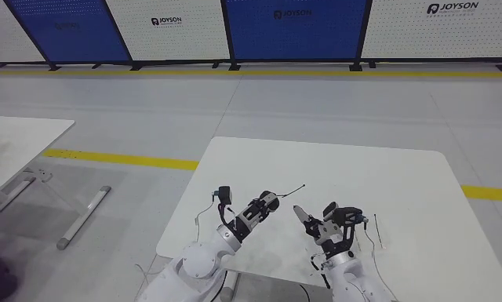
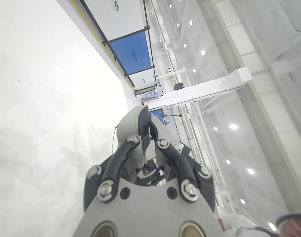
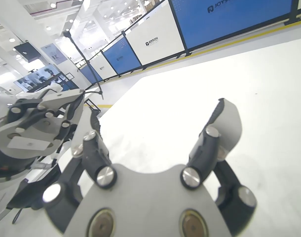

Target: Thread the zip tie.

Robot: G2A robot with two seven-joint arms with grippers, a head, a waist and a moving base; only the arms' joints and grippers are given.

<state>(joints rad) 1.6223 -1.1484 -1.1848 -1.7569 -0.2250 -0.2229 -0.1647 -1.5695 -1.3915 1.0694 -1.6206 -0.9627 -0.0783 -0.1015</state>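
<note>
My left gripper (image 1: 273, 198) is shut on a thin black zip tie (image 1: 293, 191) near the table's front edge. In the left wrist view its fingertips (image 2: 146, 120) press together, and a short length of the zip tie (image 2: 174, 115) sticks out past them. To its right my right gripper (image 1: 323, 216) stands open with nothing between its fingers. In the right wrist view the open right gripper (image 3: 160, 117) hovers over the white table beside the left gripper (image 3: 74, 104). From there the zip tie (image 3: 79, 50) rises into the air with its head at the far end.
A second black zip tie (image 1: 378, 227) lies on the white table (image 1: 353, 169) just right of the right gripper. Another white table (image 1: 23, 141) stands at the far left. Blue and white partition panels (image 1: 298, 23) line the floor behind.
</note>
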